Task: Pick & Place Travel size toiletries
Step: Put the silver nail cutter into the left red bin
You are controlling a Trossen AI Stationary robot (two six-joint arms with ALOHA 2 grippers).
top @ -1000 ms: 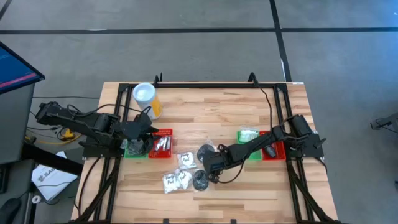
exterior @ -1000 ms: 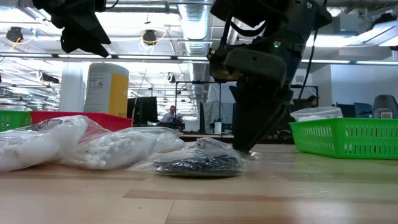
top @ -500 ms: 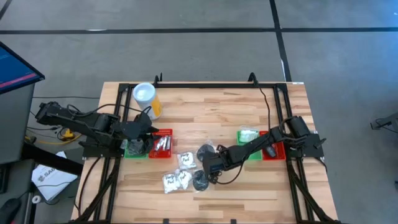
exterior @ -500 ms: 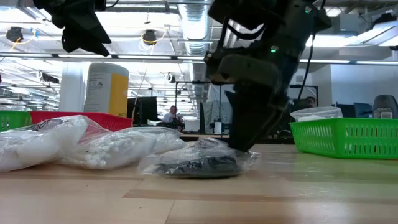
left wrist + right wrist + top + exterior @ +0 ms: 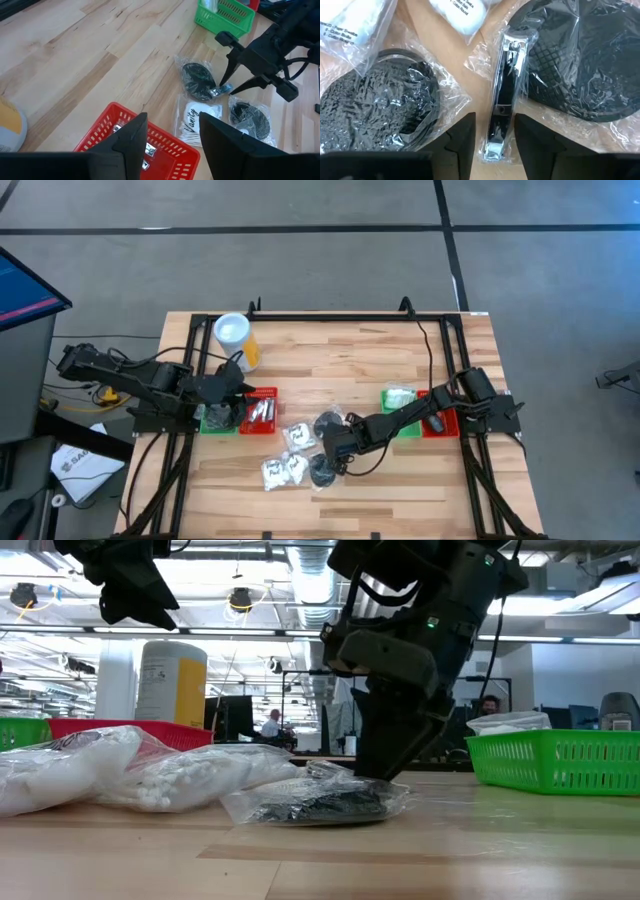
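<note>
The toiletries lie mid-table in clear wraps: two black disc packs (image 5: 330, 423) (image 5: 322, 473), white sachets (image 5: 285, 468) and a silvery nail clipper (image 5: 501, 95) between the discs. My right gripper (image 5: 336, 450) stands open over the clipper, one finger on either side of one of its ends. My left gripper (image 5: 226, 406) hangs open above the trays at the left, with nothing between its fingers (image 5: 131, 142). My right gripper slants down from above, its fingers (image 5: 462, 145) lying along the clipper on either side of one of its ends (image 5: 492, 145). The clipper lies flat on the table in its wrap. I cannot tell whether the fingertips touch the wrap.
A red tray (image 5: 262, 412) with silvery items and a green tray (image 5: 214, 423) sit at the left. A green tray (image 5: 399, 400) and a red tray (image 5: 441, 423) stand at the right. A yellow cylinder with a white top (image 5: 235, 336) stands far left.
In the low view, the clear wrap of the black disc pack under my right gripper has crumpled and spread a little toward the white sachets.
</note>
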